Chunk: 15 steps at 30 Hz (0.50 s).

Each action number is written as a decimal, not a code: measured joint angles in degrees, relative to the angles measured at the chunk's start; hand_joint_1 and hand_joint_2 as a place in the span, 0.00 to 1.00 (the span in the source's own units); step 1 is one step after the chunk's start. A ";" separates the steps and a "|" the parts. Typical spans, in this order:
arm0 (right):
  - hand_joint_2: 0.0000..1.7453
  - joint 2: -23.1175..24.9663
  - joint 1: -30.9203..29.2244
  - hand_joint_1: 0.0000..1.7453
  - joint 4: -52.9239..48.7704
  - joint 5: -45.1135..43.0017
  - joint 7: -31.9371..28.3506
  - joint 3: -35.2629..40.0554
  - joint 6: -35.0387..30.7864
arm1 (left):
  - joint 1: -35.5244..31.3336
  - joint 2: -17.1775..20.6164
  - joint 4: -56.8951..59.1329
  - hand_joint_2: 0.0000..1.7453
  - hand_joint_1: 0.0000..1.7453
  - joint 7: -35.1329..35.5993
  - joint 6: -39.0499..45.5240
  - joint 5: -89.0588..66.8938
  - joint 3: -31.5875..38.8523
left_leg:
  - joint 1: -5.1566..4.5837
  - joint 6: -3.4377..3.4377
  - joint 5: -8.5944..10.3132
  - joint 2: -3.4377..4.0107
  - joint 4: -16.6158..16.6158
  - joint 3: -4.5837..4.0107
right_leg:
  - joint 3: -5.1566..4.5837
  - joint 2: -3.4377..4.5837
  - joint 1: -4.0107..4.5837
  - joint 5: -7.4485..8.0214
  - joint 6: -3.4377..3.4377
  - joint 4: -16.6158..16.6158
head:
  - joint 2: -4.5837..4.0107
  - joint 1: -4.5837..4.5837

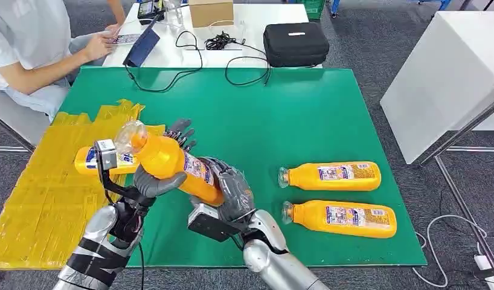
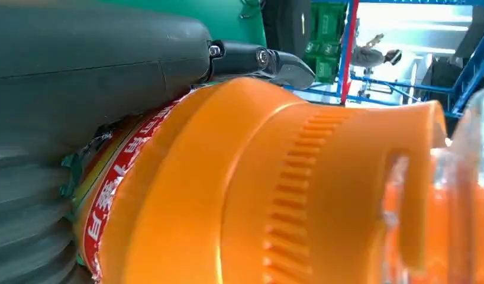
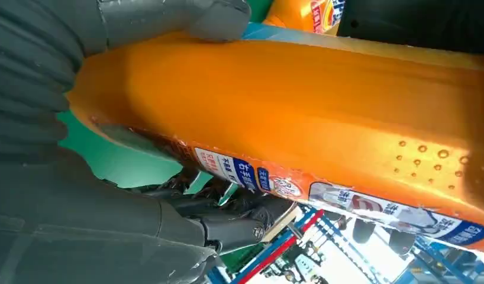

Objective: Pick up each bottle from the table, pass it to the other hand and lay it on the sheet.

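From the head view I see both robot hands on one orange bottle (image 1: 172,163) above the bench (image 1: 305,115): left robot hand (image 1: 157,181) is open around its upper body, right robot hand (image 1: 232,190) grips its base. The left wrist view adds the ribbed shoulder, the right wrist view the label.

floor: grey carpet (image 1: 365,54) | bench: green top (image 1: 305,115) | behind: white table (image 1: 244,24), black case (image 1: 295,43) | right: white cabinet (image 1: 444,72)
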 measured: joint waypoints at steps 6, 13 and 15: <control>1.00 0.00 -0.45 1.00 0.61 0.00 -0.02 0.24 0.02 | 0.00 -0.02 0.02 1.00 0.13 -0.02 0.17 -0.15 0.09 | 0.00 0.00 0.00 0.00 0.00 -0.01 | -0.01 0.00 0.00 0.00 0.00 0.00 | 0.00 0.02; 1.00 0.00 -1.31 1.00 1.57 -0.63 0.66 1.18 0.02 | 1.02 -1.92 0.02 1.00 1.00 1.18 5.53 5.03 1.57 | -0.01 0.00 0.00 -0.01 0.00 -0.02 | -0.01 0.00 -0.01 0.00 0.00 0.00 | 0.00 0.00; 1.00 0.00 -1.62 1.00 1.97 -0.90 0.66 1.49 0.02 | 1.32 -2.38 0.02 1.00 1.00 1.20 6.60 5.71 1.97 | -0.01 0.00 0.00 0.00 0.00 -0.02 | -0.01 0.00 -0.01 0.00 0.00 0.00 | 0.00 0.02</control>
